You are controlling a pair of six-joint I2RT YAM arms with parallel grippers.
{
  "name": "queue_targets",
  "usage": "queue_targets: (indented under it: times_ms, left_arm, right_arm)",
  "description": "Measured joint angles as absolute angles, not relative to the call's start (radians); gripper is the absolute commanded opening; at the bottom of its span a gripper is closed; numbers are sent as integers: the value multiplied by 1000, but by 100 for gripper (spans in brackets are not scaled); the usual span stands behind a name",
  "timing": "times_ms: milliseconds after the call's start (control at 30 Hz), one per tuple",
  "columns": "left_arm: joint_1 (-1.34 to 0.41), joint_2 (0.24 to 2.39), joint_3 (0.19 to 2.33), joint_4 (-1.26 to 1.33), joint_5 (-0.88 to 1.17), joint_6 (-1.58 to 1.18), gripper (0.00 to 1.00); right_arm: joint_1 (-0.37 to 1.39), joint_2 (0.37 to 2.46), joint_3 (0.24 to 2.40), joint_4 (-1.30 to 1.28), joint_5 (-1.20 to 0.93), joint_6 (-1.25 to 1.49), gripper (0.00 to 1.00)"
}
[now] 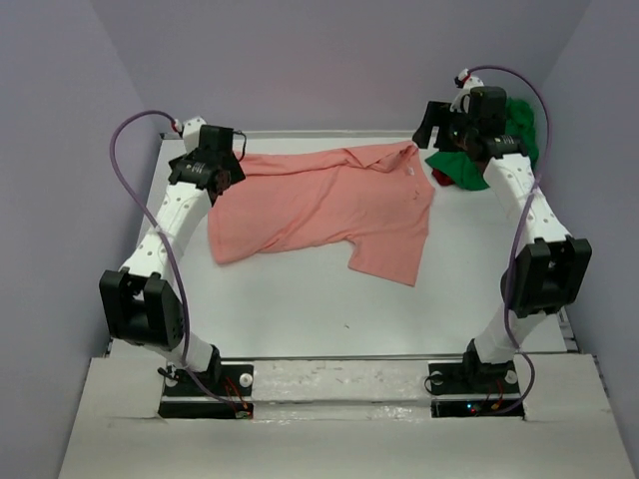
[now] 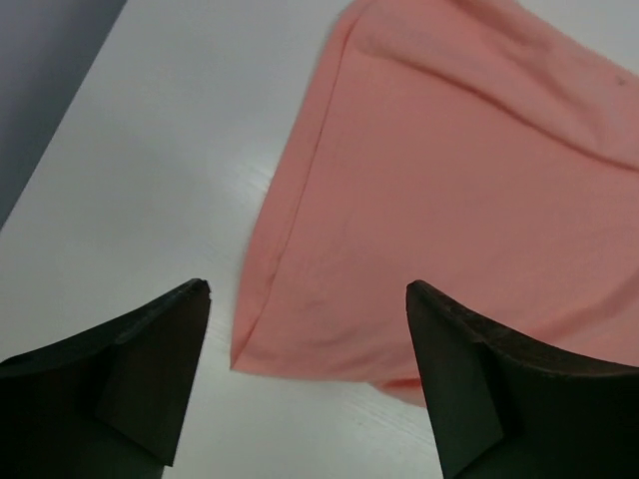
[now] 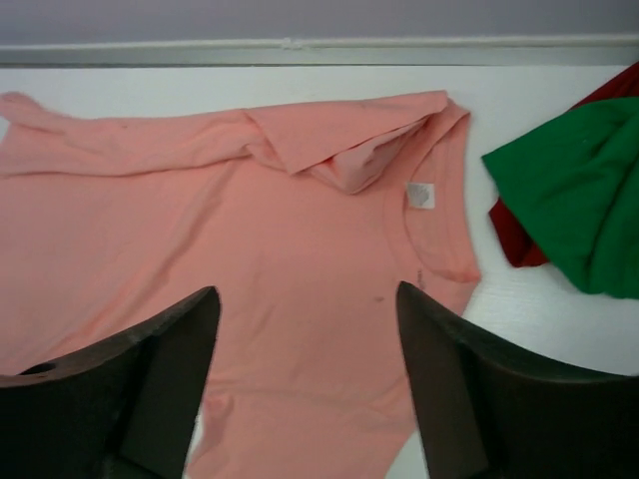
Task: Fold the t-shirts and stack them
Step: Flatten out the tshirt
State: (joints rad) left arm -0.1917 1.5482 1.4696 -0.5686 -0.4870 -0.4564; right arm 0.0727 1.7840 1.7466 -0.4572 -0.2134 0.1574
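Left wrist: salmon t-shirt [image 2: 449,200] under the left end effector [image 2: 308,289]

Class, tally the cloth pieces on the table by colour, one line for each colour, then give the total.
Salmon pink shirt: 1
Green cloth: 1
Dark red cloth, partly under the green: 1
Total: 3

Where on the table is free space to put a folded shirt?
The near half of the table is bare, between the pink shirt and the arm bases. Crowded: the far right corner, with the green shirt and a red cloth.
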Motion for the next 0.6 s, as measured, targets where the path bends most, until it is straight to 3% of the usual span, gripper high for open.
queue_targets:
  times_ms: [67,100,367,600]
  left_arm:
    - [-208,1526,1408,-586,-487,-473,84]
    - [-207,1524,1357,-588,-484,-485,84]
    - [-188,1537,1134,-663,-381,-553,80]
    - [-188,1538,1031,-661,-329,-616,80]
  right_arm:
    - [101,1684,1672,-443,-188,191,54]
    - [111,1657,1651,-437,-182,199,54]
    - [152,1445,1467,-421,-239,320,59]
    - [166,1291,1459,-403,-256,336,59]
